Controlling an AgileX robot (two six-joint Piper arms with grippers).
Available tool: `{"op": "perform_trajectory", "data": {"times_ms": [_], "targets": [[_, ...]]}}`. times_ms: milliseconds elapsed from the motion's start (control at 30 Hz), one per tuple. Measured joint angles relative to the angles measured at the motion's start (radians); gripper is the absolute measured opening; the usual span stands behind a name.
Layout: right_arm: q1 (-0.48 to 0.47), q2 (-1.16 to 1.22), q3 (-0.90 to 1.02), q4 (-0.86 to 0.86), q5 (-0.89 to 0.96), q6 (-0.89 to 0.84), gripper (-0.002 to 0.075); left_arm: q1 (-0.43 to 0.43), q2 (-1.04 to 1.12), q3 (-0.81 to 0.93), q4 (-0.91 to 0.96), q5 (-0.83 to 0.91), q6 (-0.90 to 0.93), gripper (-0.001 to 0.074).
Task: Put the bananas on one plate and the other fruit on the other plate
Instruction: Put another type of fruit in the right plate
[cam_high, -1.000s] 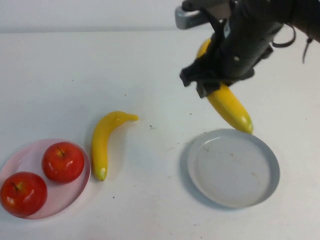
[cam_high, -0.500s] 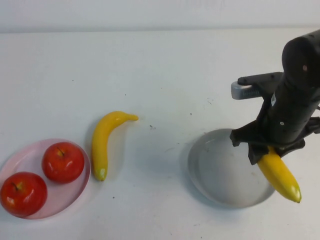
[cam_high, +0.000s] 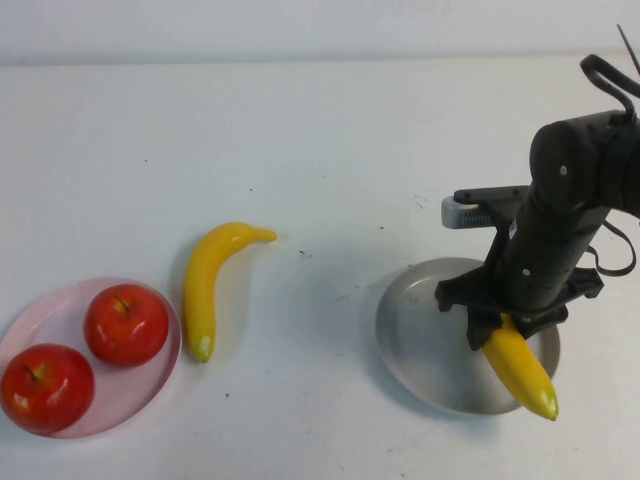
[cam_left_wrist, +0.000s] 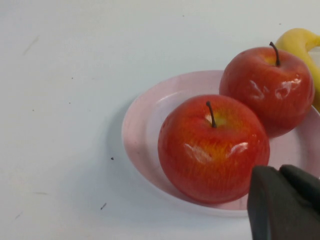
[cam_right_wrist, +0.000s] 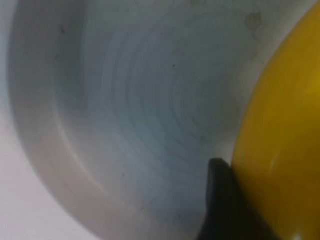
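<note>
My right gripper (cam_high: 506, 326) is shut on a yellow banana (cam_high: 522, 368) and holds it slanted over the right part of the grey plate (cam_high: 405, 335). The banana's tip reaches past the plate's front rim. In the right wrist view one dark finger (cam_right_wrist: 222, 205) presses the banana (cam_right_wrist: 280, 145) close above the grey plate (cam_right_wrist: 125, 100). The second banana (cam_high: 205, 280) lies on the table beside the pink plate (cam_high: 60, 310), which holds two red apples (cam_high: 125, 323) (cam_high: 46, 386). My left gripper (cam_left_wrist: 282, 200) is shut and empty, just beside the near apple (cam_left_wrist: 212, 147) on the pink plate (cam_left_wrist: 145, 125).
The white table runs wide between the two plates and behind them. The left wrist view also shows the far apple (cam_left_wrist: 267, 87) and the end of the loose banana (cam_left_wrist: 300, 40). The left arm is out of the high view.
My right arm has carried the banana from the back of the table forward and down to the grey plate, shifting to the right as it came down. The rest has not moved.
</note>
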Motion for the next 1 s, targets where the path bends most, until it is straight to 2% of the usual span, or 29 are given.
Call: {"op": "perform_trajectory", "data": {"times_ms": [167,333,433,667,833,1000], "targets": [[0.0,0.015,0.002,0.002,-0.008,-0.022,0.0321,0.0,0.0,0.0,0.0,0.0,0.0,-0.0004],[0.0,0.015,0.002,0.002,-0.002,-0.022,0.0477,0.0,0.0,0.0,0.0,0.0,0.0,-0.0004],[0.0,0.015,-0.009,0.002,0.025,-0.022,0.0511,0.0,0.0,0.0,0.0,0.0,0.0,-0.0004],[0.0,0.015,-0.164,0.029,0.158,-0.022,0.0482,0.0,0.0,0.0,0.0,0.0,0.0,-0.0004],[0.015,0.015,-0.29,0.109,0.166,-0.02,0.0453,0.0,0.0,0.0,0.0,0.0,0.0,-0.0004],[0.082,0.032,-0.38,0.15,0.106,-0.02,0.0447,0.0,0.0,0.0,0.0,0.0,0.0,-0.0004]]}}
